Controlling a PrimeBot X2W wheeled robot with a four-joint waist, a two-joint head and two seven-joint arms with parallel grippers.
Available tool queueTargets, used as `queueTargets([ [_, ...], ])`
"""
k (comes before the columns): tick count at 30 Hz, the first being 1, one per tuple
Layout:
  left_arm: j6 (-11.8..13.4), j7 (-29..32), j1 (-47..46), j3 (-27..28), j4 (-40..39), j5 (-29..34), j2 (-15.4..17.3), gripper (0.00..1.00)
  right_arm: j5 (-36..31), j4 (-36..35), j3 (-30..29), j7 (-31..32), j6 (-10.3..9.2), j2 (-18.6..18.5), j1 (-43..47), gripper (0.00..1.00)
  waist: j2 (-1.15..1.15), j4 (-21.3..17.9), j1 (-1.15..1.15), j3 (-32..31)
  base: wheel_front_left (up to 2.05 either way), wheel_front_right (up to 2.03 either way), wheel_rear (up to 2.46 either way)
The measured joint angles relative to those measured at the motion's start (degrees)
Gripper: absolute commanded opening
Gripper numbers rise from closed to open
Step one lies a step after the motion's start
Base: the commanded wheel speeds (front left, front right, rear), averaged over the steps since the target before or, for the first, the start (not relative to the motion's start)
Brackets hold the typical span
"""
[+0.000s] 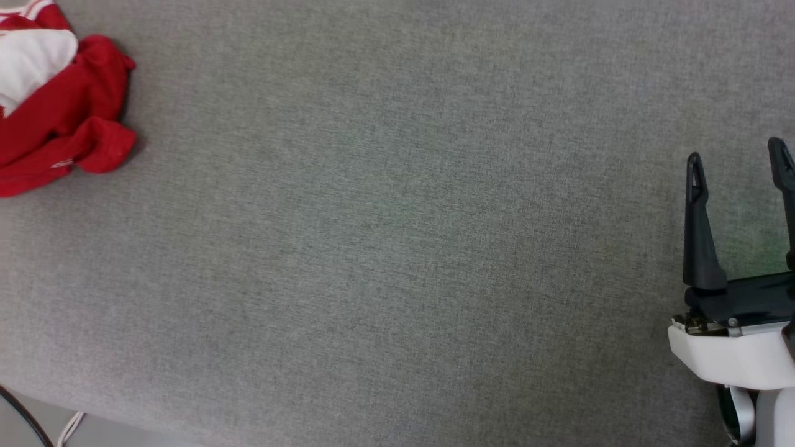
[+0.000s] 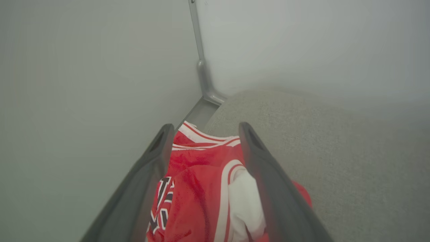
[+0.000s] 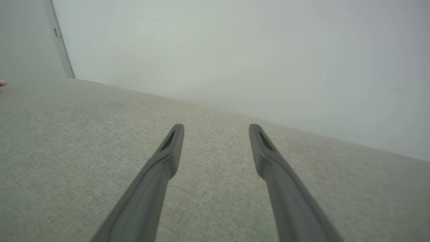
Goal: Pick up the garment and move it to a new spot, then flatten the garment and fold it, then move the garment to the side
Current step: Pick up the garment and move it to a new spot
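Garment: a red jersey T-shirt [image 1: 56, 118] lies crumpled in a heap at the far left corner of the grey fabric tabletop [image 1: 397, 248], partly cut off by the head view's edge. A white sleeve and striped trim are on top, and a bit of black, white-edged print shows in the left wrist view.
Left gripper [image 2: 205, 128]: the fingers are spread wide, still in the air short of the heap, with nothing pinched. The tips do not touch the cloth yet.
Step in hand: judged to be the first pick-up, not yet made.
Doing it well: sink the fingers into the thick of the heap and close on a full bunch, not the collar trim alone. Lift straight until the cloth clears the tabletop, then carry it toward the bare middle. The grey corner strip [image 2: 201, 70] of the walls stands close behind, so pull away from it.
Right gripper [image 1: 735, 151]: at the right edge, well apart from the shirt, fingers parted and empty above bare tabletop.
Count: T-shirts, one; grippers, two; dark cable [image 1: 18, 410] off the near left edge, one.
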Motion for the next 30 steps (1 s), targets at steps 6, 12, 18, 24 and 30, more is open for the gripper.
queueTargets([
  [6, -0.1, 14.8, 1.1, -7.8, 0.4, -15.0, 3.7, 1.00, -0.7, -2.2, 0.4, 0.0, 0.00, -0.9, -0.5, 1.00, 0.00, -0.8, -0.01, 3.3, 0.00, 0.00, 0.00],
  [12, -0.1, 27.2, 5.2, -13.6, -0.5, -26.9, 4.7, 1.00, -1.3, -3.4, 0.4, 0.0, 0.00, -1.7, -0.9, 1.00, 0.00, -1.4, -0.01, 5.5, 0.00, 0.00, 0.00],
  [18, -0.1, 31.4, 7.0, -18.0, -0.9, -31.9, 5.7, 1.00, -1.7, -4.2, 0.3, 0.0, 0.00, -2.1, -0.9, 1.00, 0.00, -1.6, -0.01, 7.1, 0.00, 0.00, 0.00],
  [24, -0.1, 30.1, 6.6, -22.2, -0.5, -32.9, 6.0, 0.15, -2.0, -4.2, 0.8, 0.0, -0.01, -2.2, -1.0, 1.00, 0.00, -1.7, -0.02, 7.4, 0.00, 0.00, 0.00],
  [30, -0.1, 24.2, 5.7, -26.9, 0.6, -31.8, 7.9, 0.00, -1.1, -2.3, 1.8, 0.0, 0.00, -1.7, -1.0, 1.00, 0.00, -2.0, -0.01, 4.4, 0.00, 0.00, 0.00],
])
